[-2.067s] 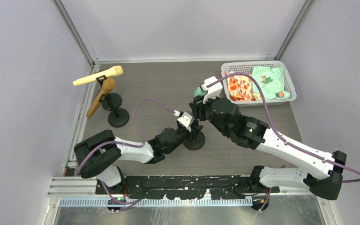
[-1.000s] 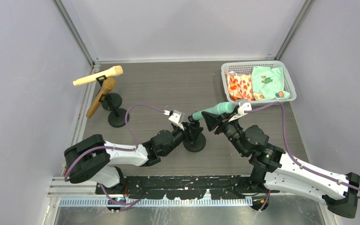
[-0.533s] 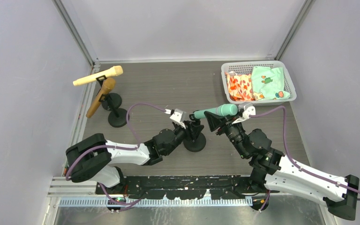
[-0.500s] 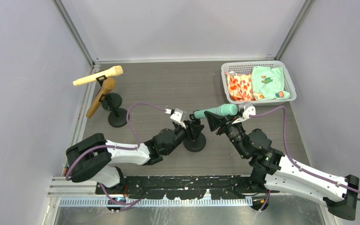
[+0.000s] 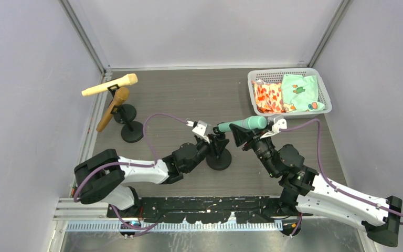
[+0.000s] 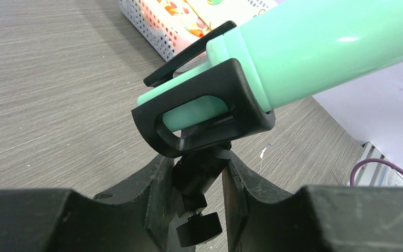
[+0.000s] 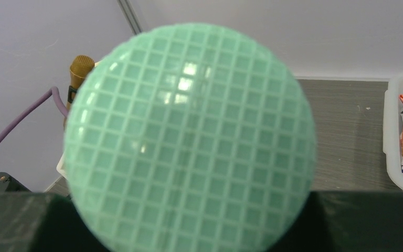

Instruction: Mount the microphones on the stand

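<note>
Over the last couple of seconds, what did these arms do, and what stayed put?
The right claw swung the mint mic's head to the right and laid the mic level, its thin end in the clip of the middle stand. It kept its grip throughout. The left claw stayed at that stand's stem. The cream mic and brown mic did not move.

No writing, label or number can be read (the cloths in the basket show only printed patterns).
</note>
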Motion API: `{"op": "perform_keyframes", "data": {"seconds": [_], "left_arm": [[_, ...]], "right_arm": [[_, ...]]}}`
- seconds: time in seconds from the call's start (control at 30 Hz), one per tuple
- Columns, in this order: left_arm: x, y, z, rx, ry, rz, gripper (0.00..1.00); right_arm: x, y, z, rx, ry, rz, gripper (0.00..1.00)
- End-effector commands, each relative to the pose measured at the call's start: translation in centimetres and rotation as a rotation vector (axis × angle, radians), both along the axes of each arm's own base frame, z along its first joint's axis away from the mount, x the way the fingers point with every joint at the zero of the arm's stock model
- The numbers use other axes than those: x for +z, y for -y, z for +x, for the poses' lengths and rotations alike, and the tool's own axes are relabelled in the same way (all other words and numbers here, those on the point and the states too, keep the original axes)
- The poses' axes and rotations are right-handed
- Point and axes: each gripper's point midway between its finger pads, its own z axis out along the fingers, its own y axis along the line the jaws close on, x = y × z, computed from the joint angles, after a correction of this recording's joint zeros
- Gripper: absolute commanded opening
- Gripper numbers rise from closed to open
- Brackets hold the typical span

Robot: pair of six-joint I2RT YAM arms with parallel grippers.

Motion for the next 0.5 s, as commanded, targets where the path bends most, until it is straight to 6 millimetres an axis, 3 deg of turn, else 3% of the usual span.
{"op": "perform_keyframes", "data": {"seconds": [0.0, 0.23, 0.47], "left_arm": [[8.5, 1.8, -0.3, -0.044, 0.116, -0.229, 0.15], [9.0, 1.2, 0.6, 0.005, 0.193, -0.153, 0.01], [9.9, -0.7, 3.6, 0.114, 0.289, -0.064, 0.00]], "right_arm": [[-3.8, 0.1, 0.2, -0.012, -0.061, -0.139, 0.01], [-2.8, 0.2, 0.4, -0.028, -0.037, -0.130, 0.01], [-0.4, -1.1, 1.9, -0.064, 0.040, -0.162, 0.01]]}}
